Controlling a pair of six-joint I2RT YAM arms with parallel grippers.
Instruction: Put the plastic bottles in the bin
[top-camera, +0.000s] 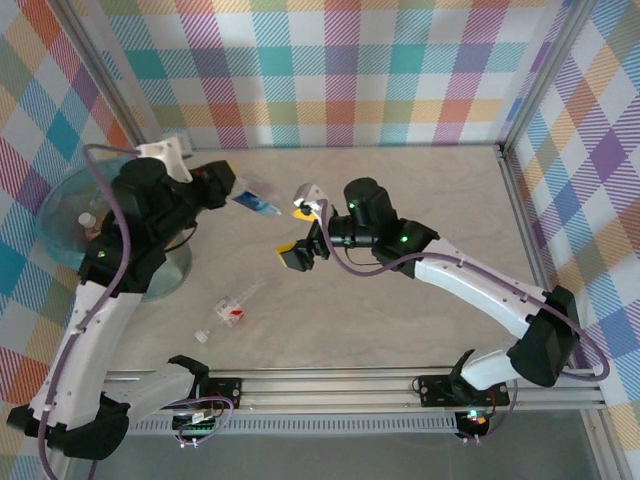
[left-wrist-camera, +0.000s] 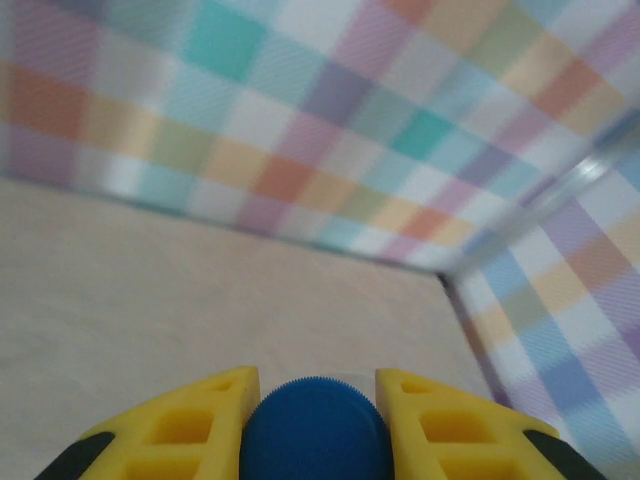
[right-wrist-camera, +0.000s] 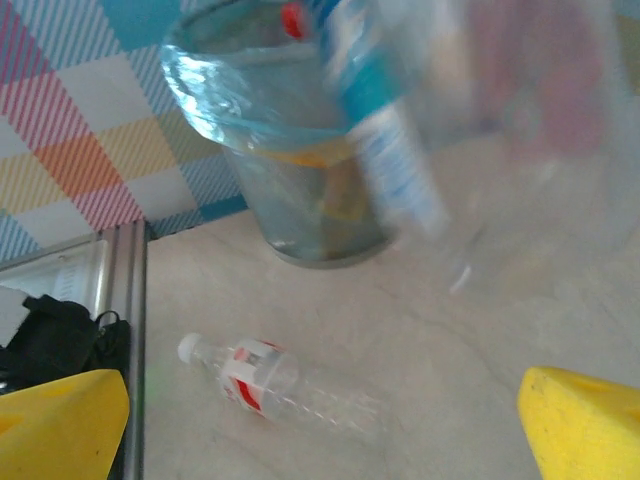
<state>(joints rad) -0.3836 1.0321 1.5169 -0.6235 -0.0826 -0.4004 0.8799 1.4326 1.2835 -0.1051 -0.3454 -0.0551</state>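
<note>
1. A clear plastic bottle with a blue label sits in the left gripper, just right of the bin and above the table. In the right wrist view it is a blurred streak in front of the bin.
2. A second clear bottle with a red label and white cap lies on its side on the table, near the bin's base and apart from both grippers. It is sharper from the right wrist.
3. The bin stands at the table's left edge, and the left arm covers much of it from above. Orange and yellow shapes and a red cap show through the teal bag, but they are too smeared to count.
4. The left arm bends over the bin with its wrist pointing right. The right arm reaches in from the right, its wrist turned toward the bin.
5. The left fingers are clamped on either side of the held bottle's blue cap.
6. The right gripper is spread wide and holds nothing, its yellow fingers at opposite corners.
</note>
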